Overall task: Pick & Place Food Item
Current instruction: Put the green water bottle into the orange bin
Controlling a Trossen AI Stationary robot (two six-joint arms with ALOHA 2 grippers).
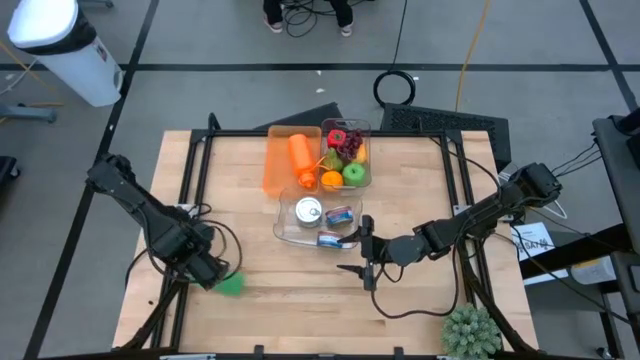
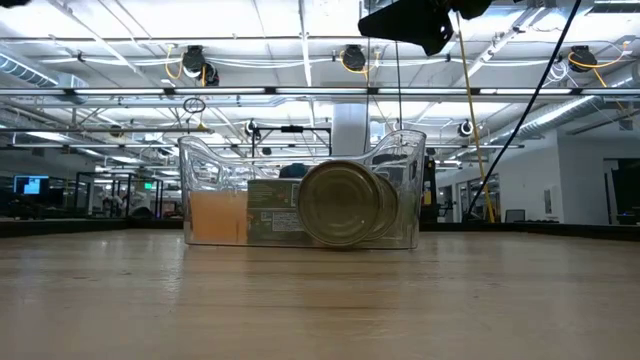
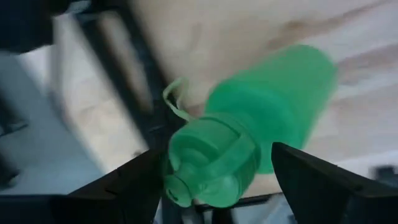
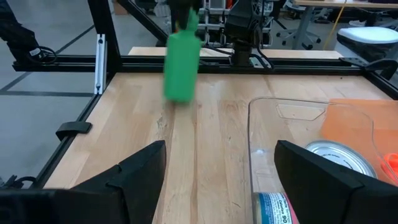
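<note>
A green plastic bottle (image 1: pixel 231 284) with a flip cap sits at the table's near left, in my left gripper (image 1: pixel 213 272). The left wrist view looks onto its cap end (image 3: pixel 208 167). The right wrist view shows the bottle (image 4: pixel 181 59) upright, hanging under the left gripper, blurred. My right gripper (image 1: pixel 363 263) is open and holds nothing, hovering beside the near right corner of a clear bin (image 1: pixel 290 232); its fingers frame that bin's wall (image 4: pixel 252 143) in its own view (image 4: pixel 221 186). The low view does not show the bottle. My left gripper is shut on the green bottle at its cap end (image 3: pixel 186 155), one finger (image 3: pixel 134 186) on each side of the cap. It comes from above, and the bottle hangs upright below it (image 4: pixel 180 81). Whether the base is clear of the table I cannot tell.
The clear bin holds cans (image 1: pixel 309 211) (image 2: pixel 345 205) and a small tin (image 1: pixel 340 215). Behind it stand an orange bin (image 1: pixel 275 165) with an orange item and a clear bin of fruit (image 1: pixel 346 155). A black frame (image 1: pixel 190 180) edges the table; a plant (image 1: pixel 470 332) sits at the near right.
</note>
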